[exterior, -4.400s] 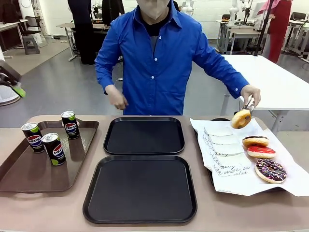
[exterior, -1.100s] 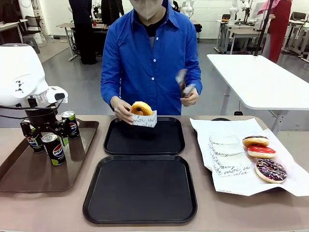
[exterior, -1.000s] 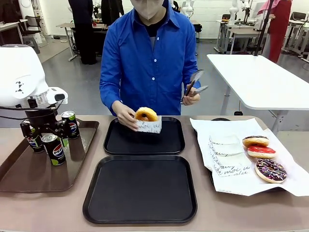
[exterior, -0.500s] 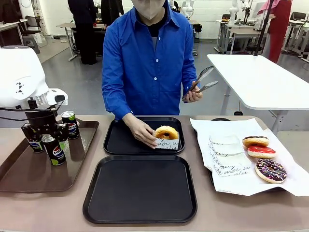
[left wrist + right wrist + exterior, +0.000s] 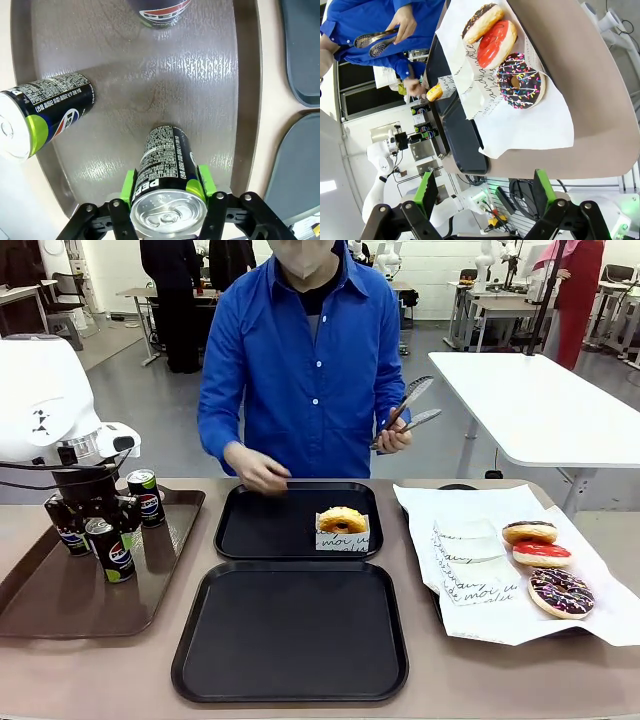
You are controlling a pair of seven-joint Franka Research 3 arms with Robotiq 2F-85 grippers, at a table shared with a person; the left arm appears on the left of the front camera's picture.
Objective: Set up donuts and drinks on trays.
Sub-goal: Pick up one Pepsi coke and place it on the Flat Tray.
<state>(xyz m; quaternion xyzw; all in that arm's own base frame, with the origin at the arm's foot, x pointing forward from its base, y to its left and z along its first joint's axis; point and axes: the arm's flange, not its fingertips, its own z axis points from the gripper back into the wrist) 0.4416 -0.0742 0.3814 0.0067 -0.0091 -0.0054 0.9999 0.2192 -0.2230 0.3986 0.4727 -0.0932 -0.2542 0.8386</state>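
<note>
Since the left gripper is clamped on one Pepsi can, green pads either side of its upper band just under the silver top, the lift is the first worry. A slim can held that high could pivot or slide if raised quickly. The held can appears to rest upright on the brown tray, at its robot-side end and toward the rim facing the black trays. A second can stands near the brown tray's opposite rim and a third can toward its far end. Both are apart from the held one, so only a low sideways swing would knock them. Next risk: the can's base catching the brown tray's raised rim on the way across. Beyond that rim, the person's hand hovers by the farther black tray, where a sleeved donut already sits, so a crossing there could meet it. The right gripper, fingers spread on nothing, is well away from the brown tray.
</note>
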